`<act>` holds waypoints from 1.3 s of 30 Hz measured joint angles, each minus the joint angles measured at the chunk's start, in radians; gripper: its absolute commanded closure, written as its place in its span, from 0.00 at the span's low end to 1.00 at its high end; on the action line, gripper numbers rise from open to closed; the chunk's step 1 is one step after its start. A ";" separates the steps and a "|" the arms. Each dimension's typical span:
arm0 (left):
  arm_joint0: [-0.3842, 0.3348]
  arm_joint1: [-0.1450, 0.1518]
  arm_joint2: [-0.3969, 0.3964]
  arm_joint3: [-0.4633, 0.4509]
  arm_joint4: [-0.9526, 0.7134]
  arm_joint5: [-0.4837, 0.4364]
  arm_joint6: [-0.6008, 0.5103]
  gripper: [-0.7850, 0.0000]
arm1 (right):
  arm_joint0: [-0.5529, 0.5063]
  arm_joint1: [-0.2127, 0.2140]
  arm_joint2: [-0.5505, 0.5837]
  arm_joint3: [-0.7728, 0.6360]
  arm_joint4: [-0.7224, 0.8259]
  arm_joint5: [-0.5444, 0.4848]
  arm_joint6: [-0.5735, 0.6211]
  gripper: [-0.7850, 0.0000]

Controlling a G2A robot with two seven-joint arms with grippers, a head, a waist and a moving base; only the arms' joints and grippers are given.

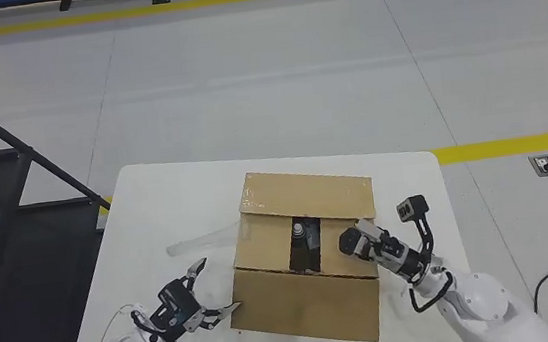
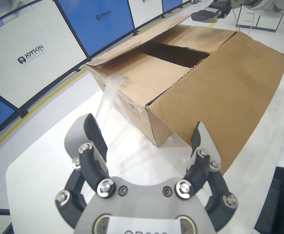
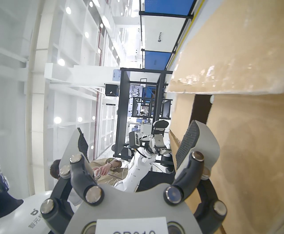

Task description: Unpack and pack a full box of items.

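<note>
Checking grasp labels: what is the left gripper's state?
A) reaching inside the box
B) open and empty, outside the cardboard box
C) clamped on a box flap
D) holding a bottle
B: the left gripper is spread wide with nothing between its fingers, beside a corner of the cardboard box.

Top cam looked down from well above the table (image 1: 158,213) and box (image 1: 308,298). Left wrist cam sat behind the left pincer (image 2: 143,121), box just ahead of it. Right wrist cam, rolled sideways, had the box close beside the right pincer (image 3: 136,128). All shared the box.
</note>
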 measured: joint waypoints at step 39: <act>-0.032 0.019 0.051 0.066 -0.013 0.021 0.022 0.00 | 0.598 -0.258 -0.309 0.648 -0.287 0.082 -0.619 0.00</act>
